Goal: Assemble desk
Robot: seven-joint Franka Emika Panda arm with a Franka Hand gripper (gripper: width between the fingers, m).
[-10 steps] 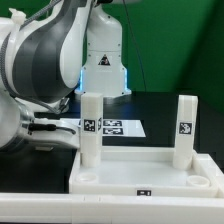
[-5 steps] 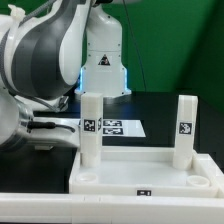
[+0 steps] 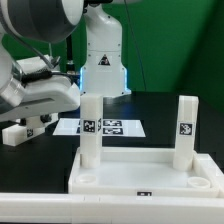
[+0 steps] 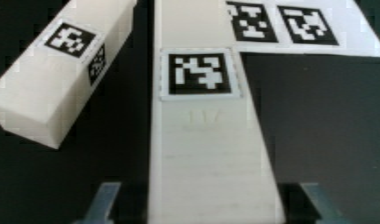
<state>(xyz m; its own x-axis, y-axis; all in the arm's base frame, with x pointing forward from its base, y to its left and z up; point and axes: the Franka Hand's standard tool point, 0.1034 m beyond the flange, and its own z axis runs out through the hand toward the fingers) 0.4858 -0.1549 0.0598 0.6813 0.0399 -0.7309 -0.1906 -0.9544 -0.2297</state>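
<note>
Start at 9 o'clock in the exterior view: a white plastic block leg (image 3: 15, 134) with a black-and-white tag lies flat on the black counter (image 3: 160, 110), under the arm, close to the frame's edge.

In the wrist view, the claw (image 4: 205, 196) is partly closed. Its two fingers (image 4: 109, 198) grip a long white tagged leg (image 4: 208, 130). Another white block leg (image 4: 62, 75) lies slanted just beside it; you cannot tell whether their edges touch.

At the exterior view's centre lies the flat white marker board (image 3: 125, 127), with bare counter between it and the loose leg.

At 6 o'clock sits the white plastic tray-like tabletop (image 3: 115, 186), raised rim up. One upright white leg (image 3: 91, 125) stands in its far corner nearer the exterior view's left, and a second upright white leg (image 3: 185, 125) stands towards 3 o'clock. The tray floor between them is open.
</note>
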